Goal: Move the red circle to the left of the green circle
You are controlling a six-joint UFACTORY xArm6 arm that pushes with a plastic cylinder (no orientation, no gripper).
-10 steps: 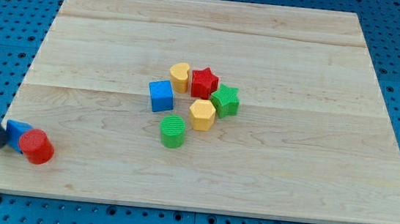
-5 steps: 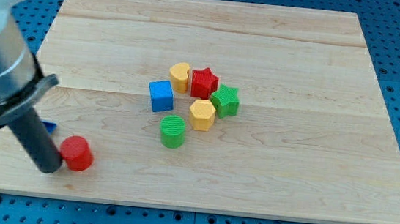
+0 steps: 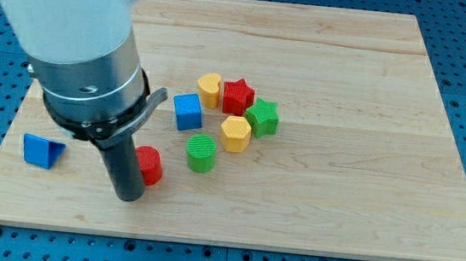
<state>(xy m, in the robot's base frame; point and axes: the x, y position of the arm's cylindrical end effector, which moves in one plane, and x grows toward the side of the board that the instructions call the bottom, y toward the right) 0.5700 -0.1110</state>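
The red circle (image 3: 151,165) lies on the wooden board (image 3: 339,184), left of centre and a little toward the view's bottom. My tip (image 3: 130,196) touches its left side, and the rod hides part of it. The green circle (image 3: 201,152) stands just to the right of the red circle and slightly higher, with a small gap between them. The arm's large body fills the view's upper left.
A blue cube (image 3: 188,112), a yellow block (image 3: 210,87), a red star (image 3: 237,96), a green star (image 3: 262,117) and a yellow hexagon (image 3: 235,133) cluster above and right of the green circle. A blue triangle (image 3: 42,151) lies near the board's left edge.
My tip has swept rightward along the board's lower part, pushing the red circle from near the left edge to just left of the green circle. The blue triangle stayed behind at the left.
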